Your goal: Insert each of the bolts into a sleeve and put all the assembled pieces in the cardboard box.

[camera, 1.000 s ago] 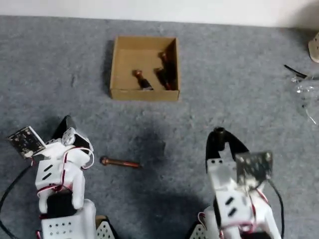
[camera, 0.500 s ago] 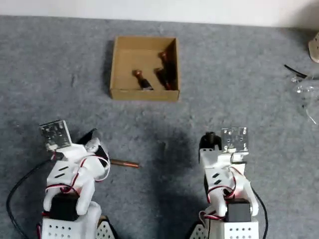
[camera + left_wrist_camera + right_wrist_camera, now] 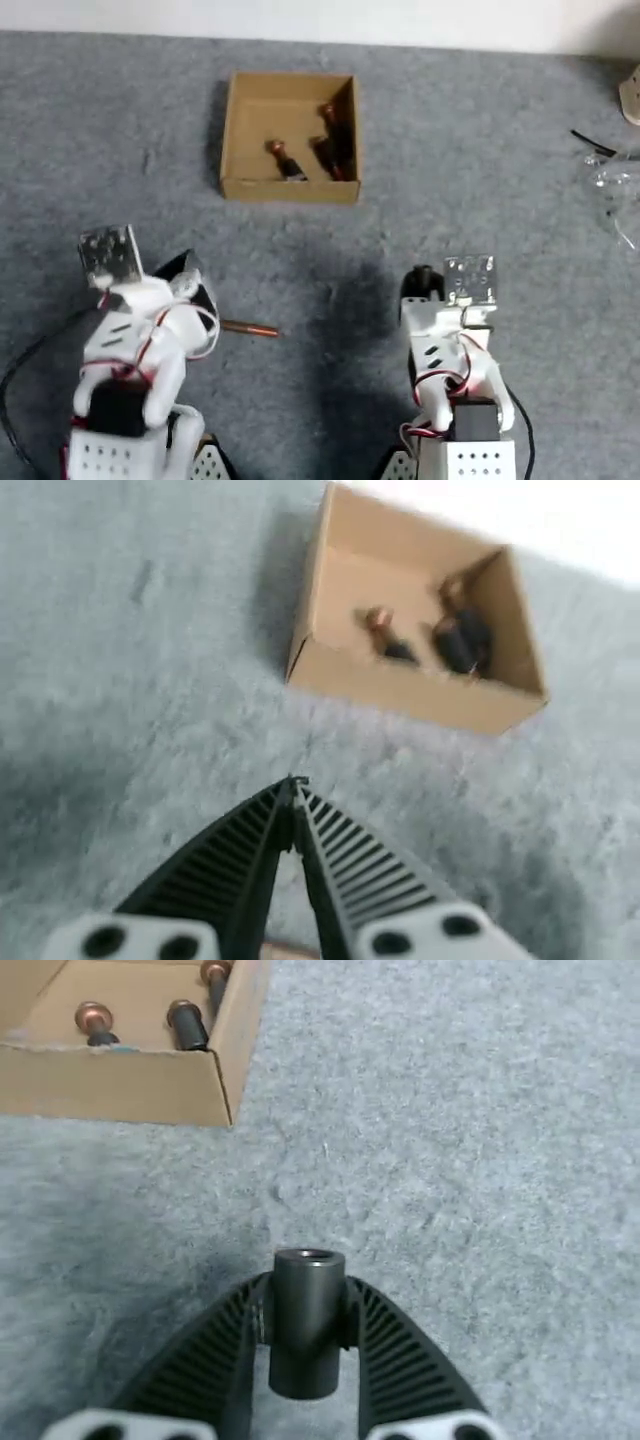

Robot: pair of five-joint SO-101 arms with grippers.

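The bolt (image 3: 250, 328) lies flat on the grey mat (image 3: 480, 180), well short of the cardboard box (image 3: 290, 190). Its head end is hidden beneath the left gripper (image 3: 292, 785), whose fingertips are closed together. The right gripper (image 3: 305, 1295) clamps a dark sleeve (image 3: 305, 1325) upright. Assembled pieces (image 3: 283, 160) lie in the box. Those against its shaded wall are hard to separate.

counter (image 3: 480, 130): grey, felt-like covering; far side: white band (image 3: 300, 15) along its edge; right edge: pale rounded object (image 3: 631, 95), cut off; nearer than it: thin black strand (image 3: 592, 143) beside clear glassy clutter (image 3: 612, 185)
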